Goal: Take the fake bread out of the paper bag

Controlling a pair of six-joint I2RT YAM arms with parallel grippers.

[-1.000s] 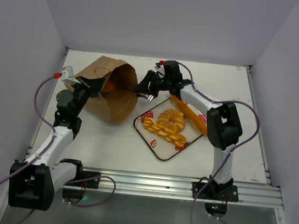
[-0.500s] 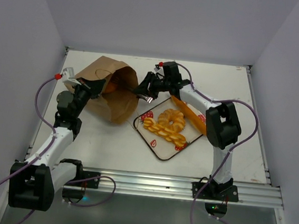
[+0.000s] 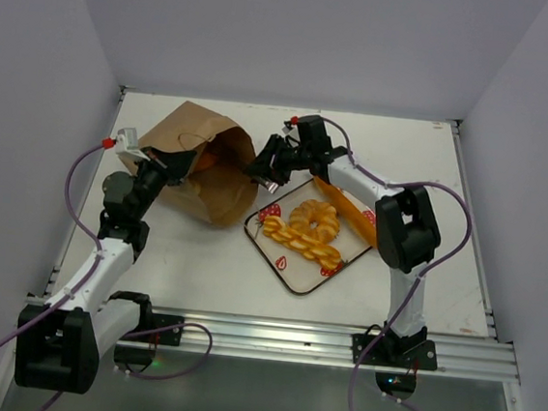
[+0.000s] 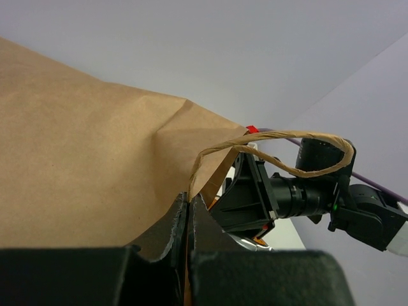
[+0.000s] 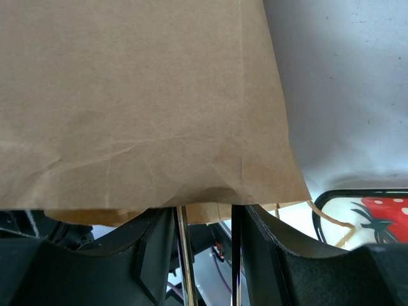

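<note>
The brown paper bag [image 3: 188, 139] lies on its side at the back left, mouth facing right. An orange piece of fake bread [image 3: 203, 161] shows inside it. My left gripper [image 3: 164, 168] is shut on the bag's rim [image 4: 189, 201], with a loop handle [image 4: 287, 167] arching beyond. My right gripper [image 3: 263, 172] is at the bag's mouth, open and empty [image 5: 204, 213], the bag's paper [image 5: 140, 95] over its fingertips. A braided loaf [image 3: 300, 239], a ring doughnut [image 3: 318, 217] and a baguette [image 3: 347, 205] lie on the white strawberry tray [image 3: 292, 271].
The tray sits just right of the bag's mouth, under my right forearm; its corner shows in the right wrist view [image 5: 376, 213]. The white walls enclose the table on three sides.
My left gripper has shifted slightly with the bag's rim, and the bag's mouth has narrowed and turned more to the right. My right gripper has hardly moved.
</note>
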